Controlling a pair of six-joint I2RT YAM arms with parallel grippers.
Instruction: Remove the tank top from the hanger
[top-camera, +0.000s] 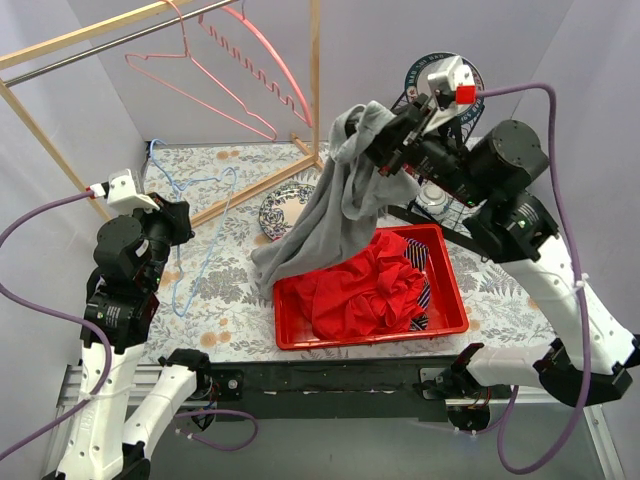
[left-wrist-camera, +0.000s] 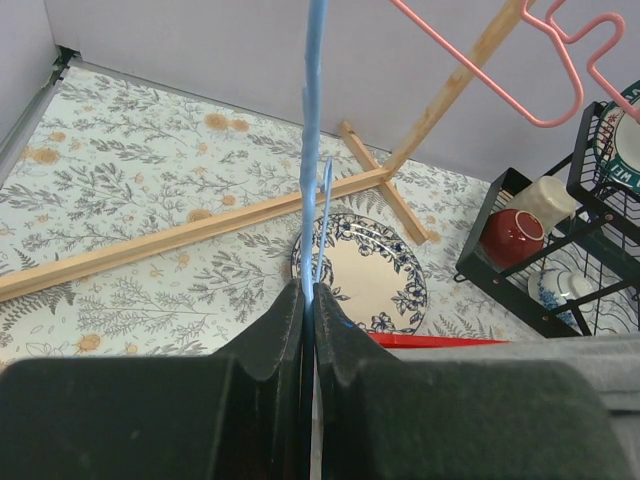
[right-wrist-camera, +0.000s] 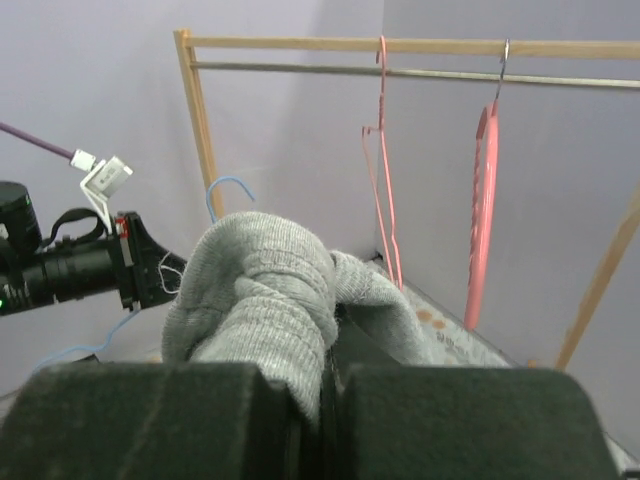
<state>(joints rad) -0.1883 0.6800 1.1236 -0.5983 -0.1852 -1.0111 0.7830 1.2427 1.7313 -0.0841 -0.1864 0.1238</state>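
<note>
The grey knit tank top (top-camera: 330, 215) hangs from my right gripper (top-camera: 385, 140), which is shut on its bunched top edge (right-wrist-camera: 265, 300) high above the table. Its lower end drapes down to the red tray's left rim. It is off the blue wire hanger (top-camera: 190, 245). My left gripper (top-camera: 170, 215) is shut on that hanger's wire (left-wrist-camera: 313, 150) at the left of the table, well apart from the tank top. The hanger's hook rises at the back left (right-wrist-camera: 228, 190).
A red tray (top-camera: 455, 305) holds red clothing (top-camera: 365, 290) and a striped piece. A floral plate (top-camera: 283, 207) lies behind it. A black dish rack (top-camera: 445, 200) with cups stands at the back right. A wooden clothes rail (top-camera: 60, 40) carries pink hangers (top-camera: 205, 85).
</note>
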